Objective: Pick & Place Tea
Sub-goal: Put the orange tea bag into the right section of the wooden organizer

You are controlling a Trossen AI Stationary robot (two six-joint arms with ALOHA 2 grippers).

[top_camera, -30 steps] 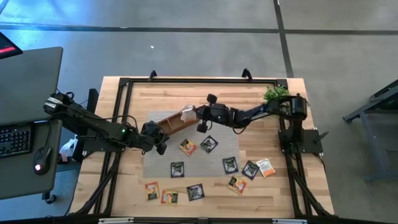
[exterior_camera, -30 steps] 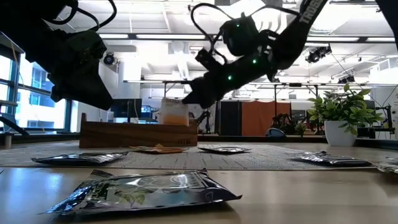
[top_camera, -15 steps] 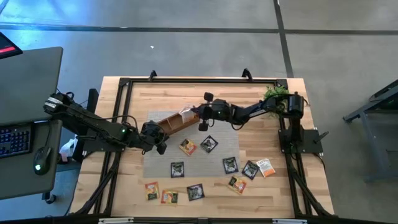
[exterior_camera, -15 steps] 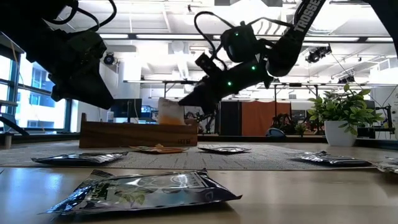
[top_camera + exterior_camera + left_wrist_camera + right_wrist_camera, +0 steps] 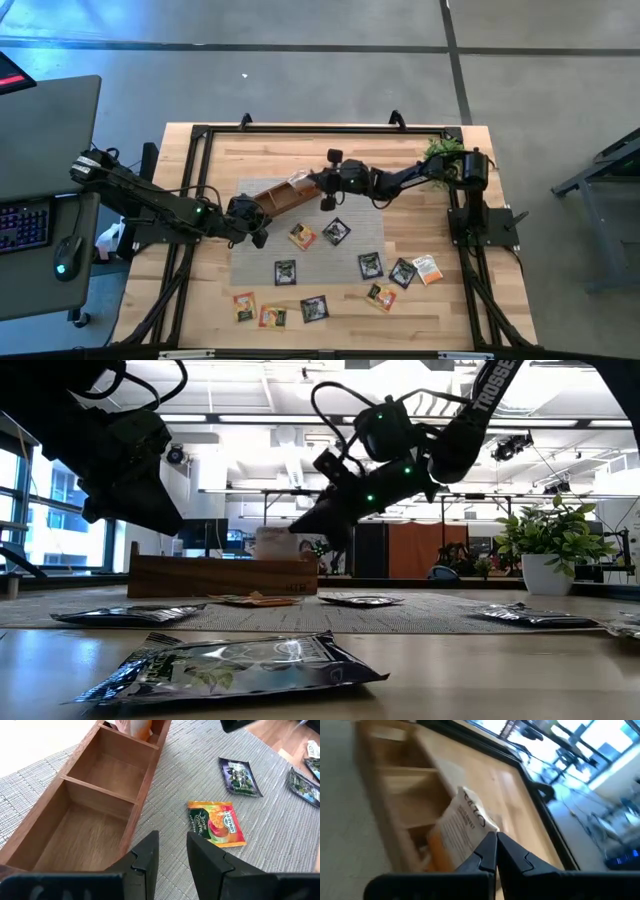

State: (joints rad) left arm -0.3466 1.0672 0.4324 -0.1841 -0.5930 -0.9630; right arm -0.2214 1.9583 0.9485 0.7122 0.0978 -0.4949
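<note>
The tea sachet [image 5: 462, 832] I'm dealing with is the white-and-orange one, pinched by its edge in my right gripper [image 5: 495, 850], fingers pressed tight together on it. It's tilted, its lower end down in the end compartment of the wooden tray [image 5: 283, 193], the end nearest my right arm. From the low view it pokes up above the tray wall [image 5: 220, 575].

My left gripper [image 5: 170, 852] hangs just off the tray's other end, over the grey mat [image 5: 200, 785], fingers a little apart and holding nothing. The two tray compartments closest to it look bare.

A bit farther out on the mat there's a yellow-red sachet [image 5: 216, 823], then a dark one [image 5: 239, 776] beyond that. The rest of the sachets [image 5: 330, 275] are scattered flat across the mat and the table's front part. Potted plant [image 5: 442, 150] sits at the far corner by my right arm's base.
</note>
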